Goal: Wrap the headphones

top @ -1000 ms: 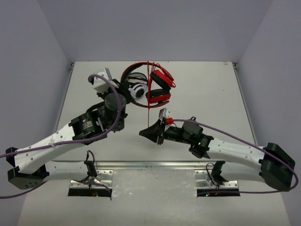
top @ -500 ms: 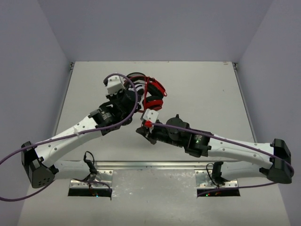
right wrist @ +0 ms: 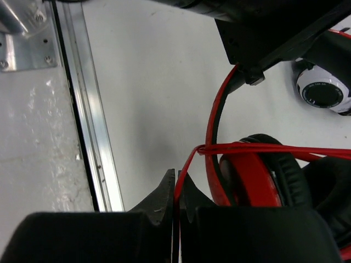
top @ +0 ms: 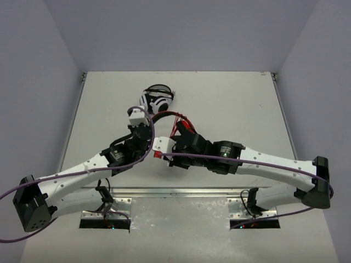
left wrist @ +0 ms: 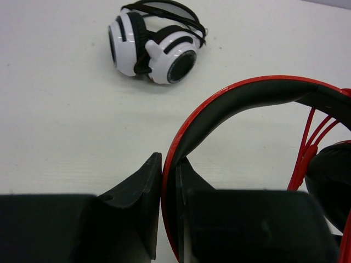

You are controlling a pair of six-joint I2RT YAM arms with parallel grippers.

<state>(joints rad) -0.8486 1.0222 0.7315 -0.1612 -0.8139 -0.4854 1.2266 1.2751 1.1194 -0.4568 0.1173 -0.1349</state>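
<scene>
Left side first: the left gripper (left wrist: pixel 169 162) is clamped on the red headband of the headphones (left wrist: pixel 248 92), one finger on each side of the band with no gap showing. The band arcs up and off to the right from the pinch point. Behind it, farther back on the table (left wrist: pixel 60 115), the white headphones (left wrist: pixel 156 47) lie on their own, well clear of the red pair.

In the top view the red pair sits in the middle of the table, right between the two wrists and a bit nearer than the white set. The wrist views show bare table under the band, but I can't tell if the cups are touching it.

Over to the right: the right gripper (right wrist: pixel 175 177) is pinched tight on the thin red cable (right wrist: pixel 185 164). From the jaws the cable climbs to the headband, and a few strands run off to the right across the top of the red ear cup. The metal rail (right wrist: pixel 82 115) at the table's near edge is in front of that gripper.
</scene>
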